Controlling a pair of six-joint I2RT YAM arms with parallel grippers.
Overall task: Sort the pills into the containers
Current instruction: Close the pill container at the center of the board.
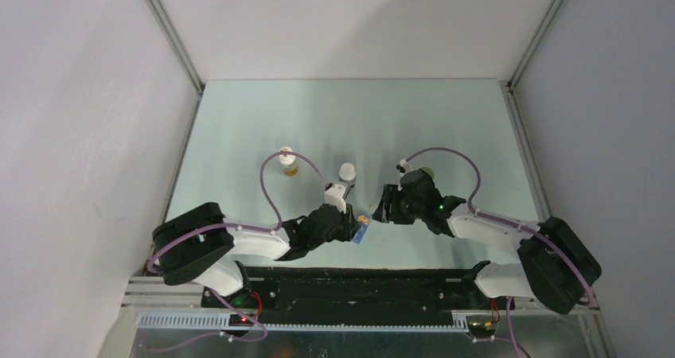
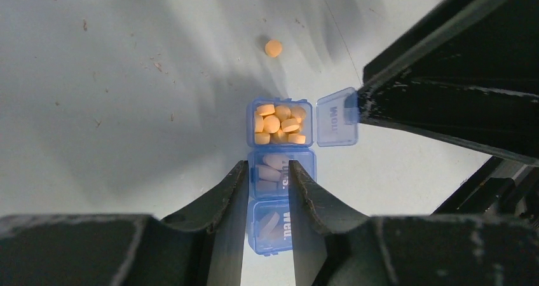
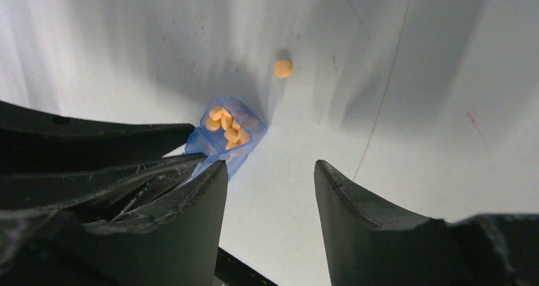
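Gaping empty, the right gripper (image 3: 270, 165) faces the tiny round orange pill (image 3: 283, 68) at upper centre; left gripper (image 2: 267, 165) clamps the translucent blue pill box (image 2: 308, 159).

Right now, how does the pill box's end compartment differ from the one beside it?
The end compartment has its lid flipped open and holds orange pills; the next compartment is lidded, pale shapes inside. The left gripper grips the next one, not the end one. Both are translucent blue.

Arms (image 1: 255, 243): white links, black joints | cables (image 1: 271, 191): purple | tool fingers (image 3: 368, 216): black, scuffed | light (image 1: 440, 207): possibly green
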